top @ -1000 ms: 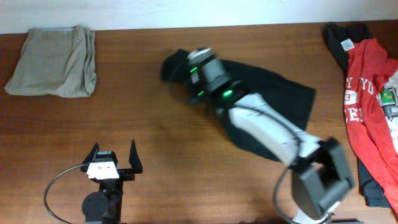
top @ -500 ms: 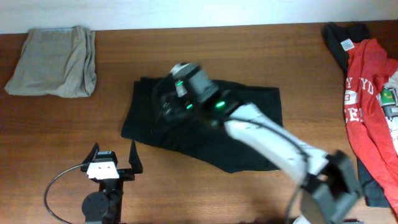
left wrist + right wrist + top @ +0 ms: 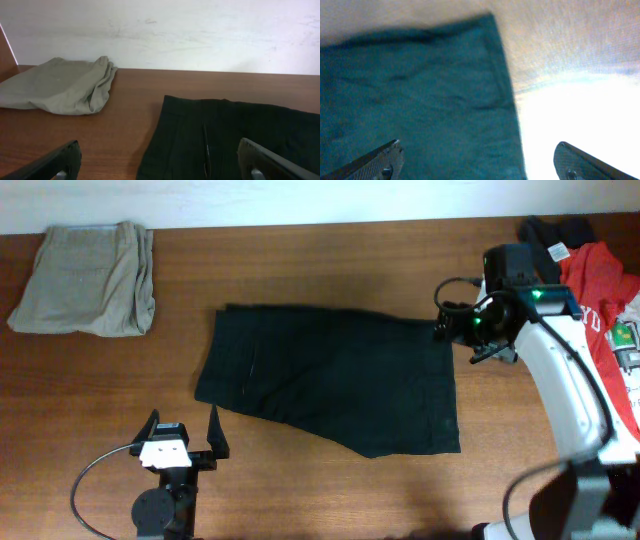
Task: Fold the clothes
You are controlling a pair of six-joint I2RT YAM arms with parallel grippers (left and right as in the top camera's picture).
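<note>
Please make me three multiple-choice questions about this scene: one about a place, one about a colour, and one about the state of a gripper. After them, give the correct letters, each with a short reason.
1. Where on the table does the beige garment lie?
A. in the middle
B. at the right edge
C. at the far left corner

2. What colour is the large garment spread flat in the middle?
A. red
B. black
C. beige

3. In what state is the right gripper?
A. open, holding nothing
B. shut on the large garment
C. shut on the beige garment

Answers:
1. C: the overhead view shows it folded at the far left corner.
2. B: it looks plain black from above.
3. A: in the right wrist view, its fingers stand wide apart above the cloth's edge.
</note>
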